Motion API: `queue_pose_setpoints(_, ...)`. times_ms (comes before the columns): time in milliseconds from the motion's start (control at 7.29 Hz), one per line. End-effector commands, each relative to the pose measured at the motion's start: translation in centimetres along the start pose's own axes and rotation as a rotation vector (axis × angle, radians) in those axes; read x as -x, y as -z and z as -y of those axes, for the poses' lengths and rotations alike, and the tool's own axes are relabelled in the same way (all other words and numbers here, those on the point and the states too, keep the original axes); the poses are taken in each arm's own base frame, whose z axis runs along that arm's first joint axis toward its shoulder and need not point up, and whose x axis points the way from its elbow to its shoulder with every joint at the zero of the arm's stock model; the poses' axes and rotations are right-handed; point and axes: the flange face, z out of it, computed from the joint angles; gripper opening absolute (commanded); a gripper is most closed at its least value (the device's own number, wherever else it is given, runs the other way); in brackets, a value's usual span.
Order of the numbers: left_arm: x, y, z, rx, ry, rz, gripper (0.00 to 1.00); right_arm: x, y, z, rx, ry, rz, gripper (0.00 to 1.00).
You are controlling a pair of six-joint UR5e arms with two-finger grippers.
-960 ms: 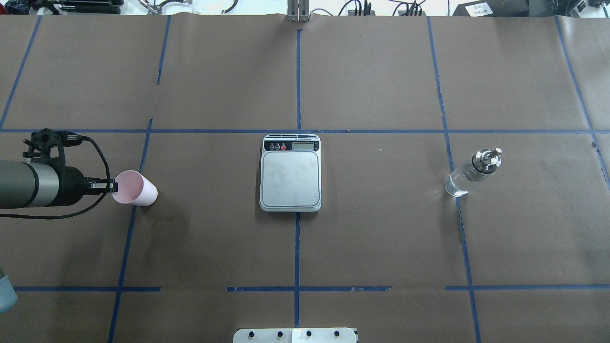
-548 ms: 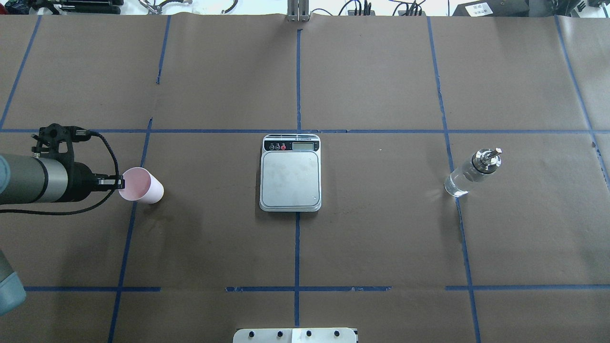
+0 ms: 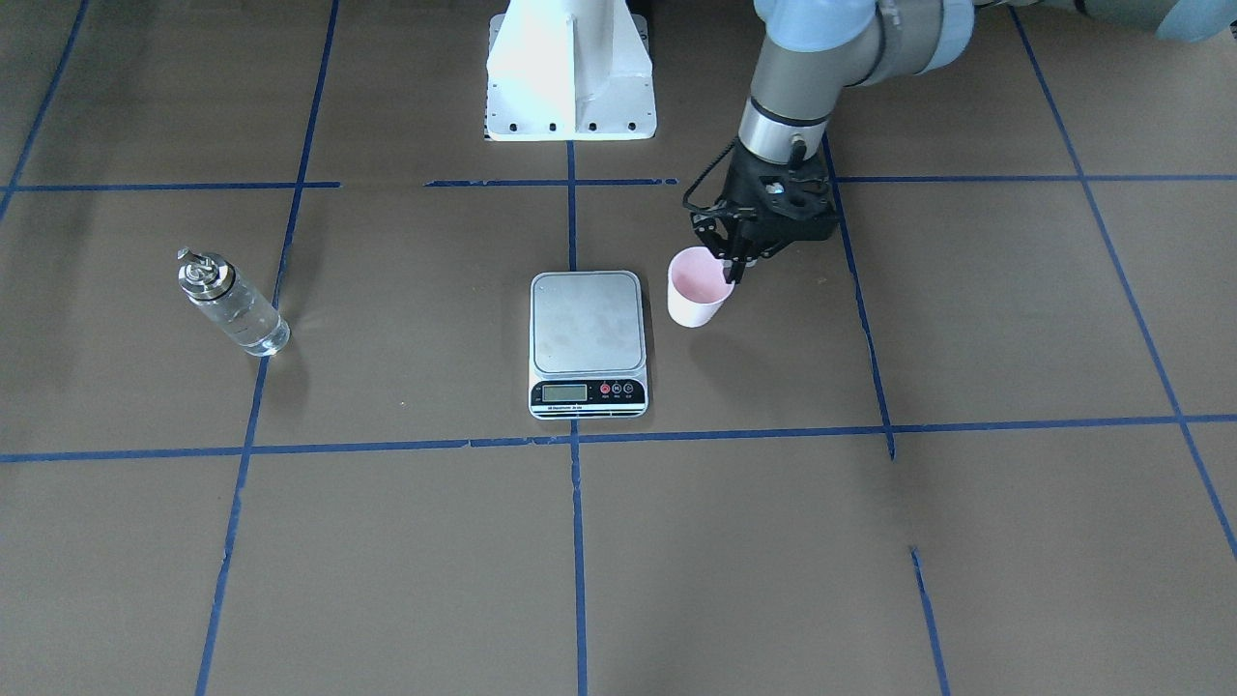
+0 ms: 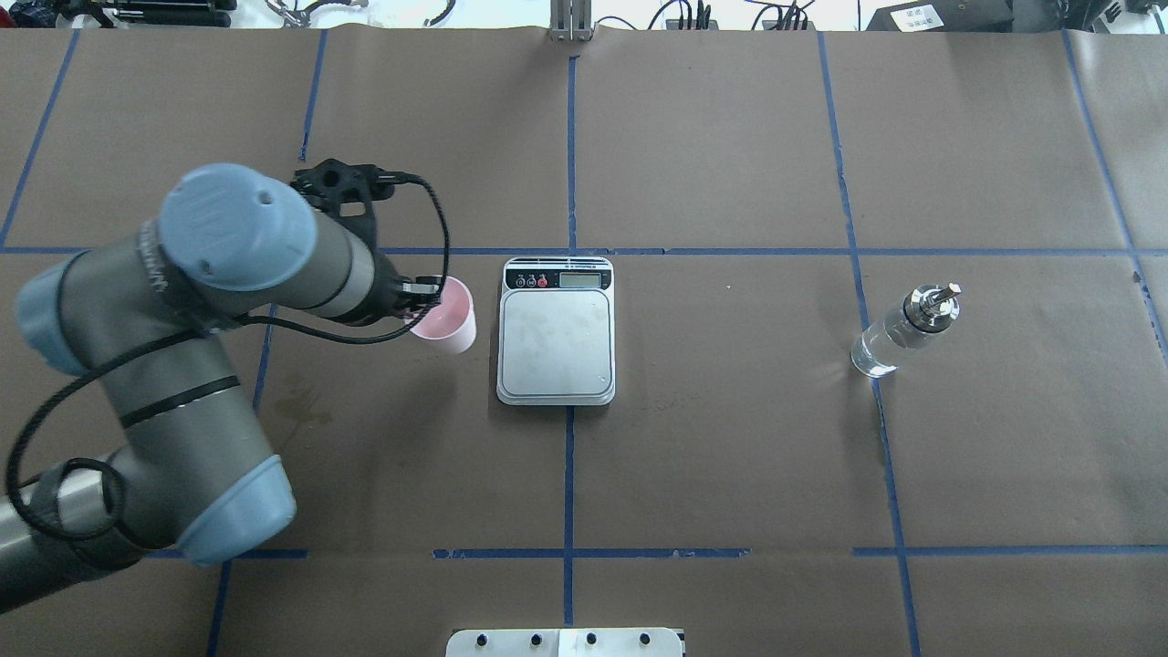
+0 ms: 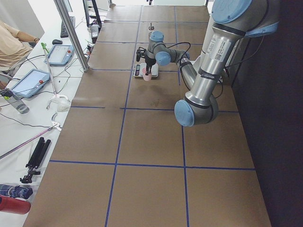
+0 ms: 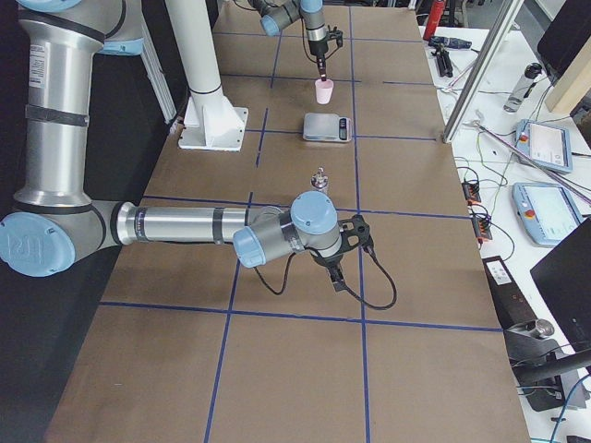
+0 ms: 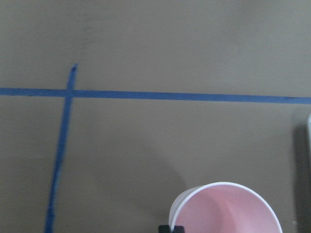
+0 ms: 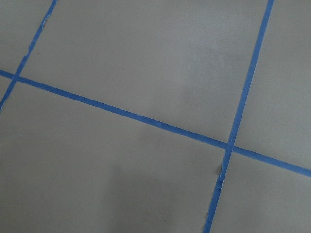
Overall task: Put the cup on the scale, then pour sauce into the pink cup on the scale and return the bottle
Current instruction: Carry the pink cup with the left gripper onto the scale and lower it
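Note:
My left gripper point(image 4: 422, 290) is shut on the rim of the pale pink cup point(image 4: 444, 315), one finger inside and one outside. The cup point(image 3: 698, 288) hangs upright close beside the scale point(image 3: 587, 333), higher than its steel platform; its base is clear of the table. The left wrist view shows the cup's pink inside point(image 7: 226, 208) and the scale's edge at the right border. Far to the scale's point(image 4: 557, 333) other side stands the clear glass bottle point(image 4: 903, 333) with its metal spout, untouched. My right gripper point(image 6: 337, 281) hovers over bare paper near the table's right end; open or shut, I cannot tell.
Blue tape lines divide the brown paper table cover into a grid. The robot's white base point(image 3: 570, 68) stands behind the scale. Beyond the far edge are an aluminium post point(image 5: 71, 33), tablets, cables and a seated person point(image 5: 9, 42).
My left arm has swung to the right with the cup, carrying it from the table's left part to just beside the scale. Scale and bottle have not moved.

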Motion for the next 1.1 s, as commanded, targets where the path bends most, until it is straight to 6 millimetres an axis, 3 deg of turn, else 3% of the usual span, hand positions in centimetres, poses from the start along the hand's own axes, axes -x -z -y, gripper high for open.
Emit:
queue_pose_setpoints(0,-7.8,-1.0,-0.1,0.028,0.046,-0.008,0.00,0.0,0.0,0.0,0.000,0.000,-0.001,1.00)
queue_pose_setpoints(411,-8.9,-1.5,-0.6,0.031,0.034,-0.020,0.00,0.0,0.0,0.0,0.000,0.000,-0.001,1.00)
queue_pose_setpoints(823,-9.3,-3.1,-0.1,0.009,0.025,-0.023,0.18,0.1,0.1,0.1,-0.002,0.003,-0.001,1.00)
queue_pose_setpoints(960,-9.3,-3.1,-0.1,0.009,0.023,-0.023,0.31,0.1,0.1,0.2,-0.004,0.006,-0.001,1.00)
